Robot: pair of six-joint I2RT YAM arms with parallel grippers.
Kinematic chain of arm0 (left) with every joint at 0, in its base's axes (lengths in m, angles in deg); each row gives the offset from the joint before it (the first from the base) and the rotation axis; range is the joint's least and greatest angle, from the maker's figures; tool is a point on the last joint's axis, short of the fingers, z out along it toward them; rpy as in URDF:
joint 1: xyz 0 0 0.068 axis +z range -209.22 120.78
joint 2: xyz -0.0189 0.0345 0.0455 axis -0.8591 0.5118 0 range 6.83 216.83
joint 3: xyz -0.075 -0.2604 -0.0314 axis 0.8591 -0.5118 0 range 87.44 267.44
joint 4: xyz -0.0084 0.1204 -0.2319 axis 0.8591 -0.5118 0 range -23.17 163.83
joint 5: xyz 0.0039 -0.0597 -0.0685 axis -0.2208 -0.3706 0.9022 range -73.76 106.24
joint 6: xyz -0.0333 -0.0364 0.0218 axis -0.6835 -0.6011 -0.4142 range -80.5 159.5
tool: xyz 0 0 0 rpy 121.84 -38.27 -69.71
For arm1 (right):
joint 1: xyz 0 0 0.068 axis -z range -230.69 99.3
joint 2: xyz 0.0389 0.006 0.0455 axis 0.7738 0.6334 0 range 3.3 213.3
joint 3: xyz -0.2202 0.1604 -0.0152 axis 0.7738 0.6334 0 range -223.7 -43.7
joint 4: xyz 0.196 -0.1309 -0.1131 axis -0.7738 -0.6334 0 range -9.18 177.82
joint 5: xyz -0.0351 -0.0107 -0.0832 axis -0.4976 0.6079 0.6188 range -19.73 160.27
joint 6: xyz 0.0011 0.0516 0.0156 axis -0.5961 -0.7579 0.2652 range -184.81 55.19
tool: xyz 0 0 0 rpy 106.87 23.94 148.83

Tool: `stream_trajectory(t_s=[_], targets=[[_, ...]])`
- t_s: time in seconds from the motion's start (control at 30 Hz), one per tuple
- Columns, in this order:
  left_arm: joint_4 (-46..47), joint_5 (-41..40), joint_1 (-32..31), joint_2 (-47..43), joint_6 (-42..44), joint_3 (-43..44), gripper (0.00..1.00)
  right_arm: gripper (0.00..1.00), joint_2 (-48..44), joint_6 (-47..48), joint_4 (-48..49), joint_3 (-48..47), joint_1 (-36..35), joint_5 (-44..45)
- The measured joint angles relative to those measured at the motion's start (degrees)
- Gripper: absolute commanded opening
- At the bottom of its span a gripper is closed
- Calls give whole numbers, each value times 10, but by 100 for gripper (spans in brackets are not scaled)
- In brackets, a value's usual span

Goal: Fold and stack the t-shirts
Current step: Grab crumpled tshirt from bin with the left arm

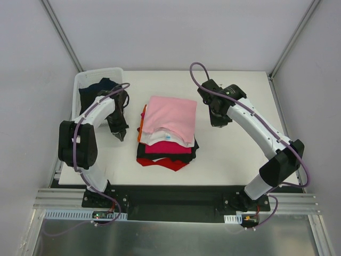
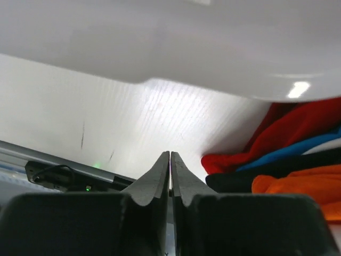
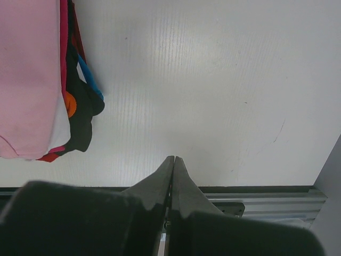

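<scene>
Two arms: one on either side of the stack (image 1: 166, 140), neither touching cloth
Left gripper (image 1: 121, 136): clenched, fingers pressed flat together, nothing between them; tips aimed down at bare table (image 1: 234, 154) just left of the stack
Right gripper (image 1: 219, 122): likewise pinched closed and empty, hanging over bare table to the right of the stack
Stack: folded tees piled mid-table between the two grippers, edges not quite flush
Pink tee (image 1: 172, 117): top layer, folded to a neat rectangle, shifted toward the far side of the stack
Lower layers: white (image 1: 159, 137), magenta (image 1: 171, 149), black (image 1: 195, 146), red (image 1: 166, 163) at the bottom; a sliver of orange (image 1: 140, 132) on the left edge, a strip of blue in both wrist views
Dark navy tee (image 1: 101, 88): unfolded, bunched in the white basket (image 1: 84, 80), beyond the left gripper, well left of the stack
Feel, judged: light, limp cloth; no stiffness, sags from any single pinch; not fragile; grippy rather than slick
Where to hold, judged: a raised ridge of the dark navy tee to draw it out, then shoulder seams or hem corners, one per gripper, to spread it flat
Caution, judged: a deep pinch likely takes two layers at once; a nudge could skew the stack
</scene>
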Motion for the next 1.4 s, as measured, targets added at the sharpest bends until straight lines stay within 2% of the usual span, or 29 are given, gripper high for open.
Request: stream_trajectory(t_s=[0.2,0.47,0.57,0.77,0.9,1.07,1.4], targets=[[31,-5,1,18,1,-5,0,1,0,0,0,0,-2,0],[48,5,12,120,3,100,0,1,0,0,-2,0,-5,3],[58,17,38,146,4,132,0,1,0,-1,-6,0,-5,6],[65,31,136,178,23,174,0,1,0,-4,-9,0,-5,12],[51,30,200,190,46,202,0,1,-2,-6,-10,3,-5,14],[28,15,251,210,65,241,0,1,-7,-10,-12,4,-5,13],[-13,-1,262,237,80,289,0,1,-16,-12,-16,6,-9,14]])
